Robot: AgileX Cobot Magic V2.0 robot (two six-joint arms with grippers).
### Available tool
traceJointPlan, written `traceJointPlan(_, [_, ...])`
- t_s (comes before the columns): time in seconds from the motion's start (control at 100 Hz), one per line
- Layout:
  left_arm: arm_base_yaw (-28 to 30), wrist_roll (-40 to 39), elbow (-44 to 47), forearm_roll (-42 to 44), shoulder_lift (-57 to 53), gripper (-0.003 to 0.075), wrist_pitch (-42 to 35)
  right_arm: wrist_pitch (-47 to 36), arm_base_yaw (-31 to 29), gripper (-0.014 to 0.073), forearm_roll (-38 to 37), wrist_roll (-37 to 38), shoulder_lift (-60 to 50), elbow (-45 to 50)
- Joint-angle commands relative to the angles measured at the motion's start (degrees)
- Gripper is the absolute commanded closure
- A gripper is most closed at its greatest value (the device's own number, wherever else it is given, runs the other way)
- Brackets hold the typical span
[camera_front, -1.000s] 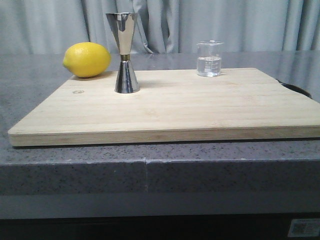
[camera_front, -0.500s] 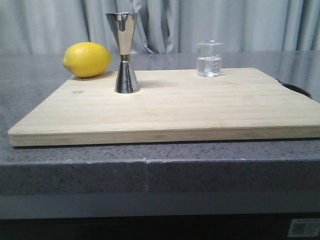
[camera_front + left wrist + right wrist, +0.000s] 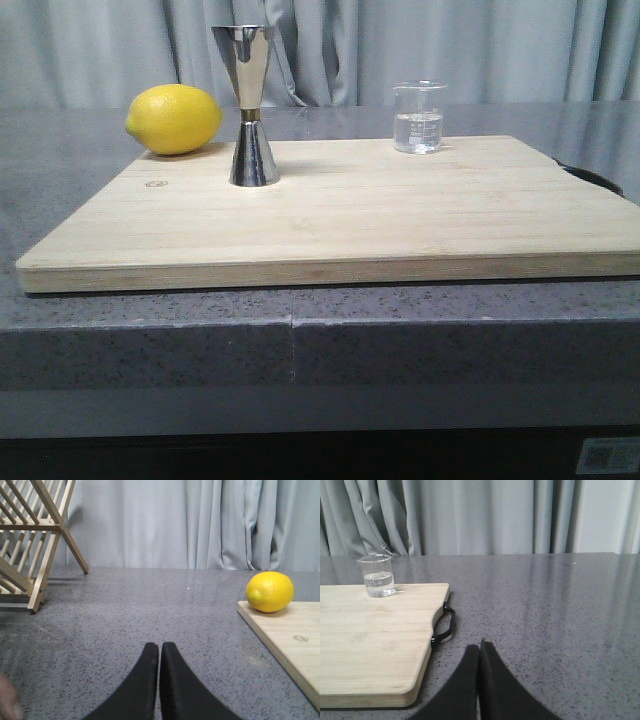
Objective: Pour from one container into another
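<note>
While both arms stay outside the front view, a wooden board [image 3: 330,215] lies flat on the grey speckled tabletop [image 3: 60,150]. On the board, the jigger [image 3: 250,105] stands upright at about 10 o'clock from the board's middle, its wider cone uppermost and its gold waist visible. At 2 o'clock from the middle, near the far edge, the beaker [image 3: 418,118] stands upright, roughly half full of clear liquid, well apart from the jigger. At the far left corner, at 10 o'clock beyond the jigger, a lemon [image 3: 174,119] rests on the board's edge, near the jigger but not touching it.

Left wrist view: the left end effector [image 3: 159,652] has its two black fingers pressed together, holding nothing, above bare tabletop; the lemon [image 3: 270,591] and a board corner [image 3: 290,640] lie ahead, and a wooden rack [image 3: 30,540] stands on the tabletop well apart from them.

Right wrist view: the right end effector [image 3: 480,650] likewise has its fingers pressed together and empty, over the tabletop just beside the board's black handle [image 3: 445,625]; the beaker [image 3: 377,576] stands on the board beyond, well apart from the fingers.
</note>
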Motion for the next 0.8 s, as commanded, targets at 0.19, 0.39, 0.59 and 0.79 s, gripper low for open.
traceJointPlan(0.19, [0.05, -0.39, -4.97, -5.43, -1.22, 0.0739, -5.73, 4.13, 0.05, 0.0665, 1.32, -0.56, -0.6, -11.04])
traceJointPlan(0.39, [0.05, -0.39, -14.41, -6.72, 1.1, 0.0739, 2.9, 10.62, 0.05, 0.0666, 0.42, -0.56, 4.26, -19.61])
traceJointPlan(0.59, [0.05, -0.06, -23.92, -6.36, 8.1, 0.0739, 11.91, 14.94, 0.05, 0.0666, -1.14, -0.56, 12.26, -26.82])
traceJointPlan(0.79, [0.05, 3.55, -30.6, -6.26, 16.72, 0.0739, 16.06, 16.72, 0.05, 0.0665, -1.24, -0.56, 19.52, -32.39])
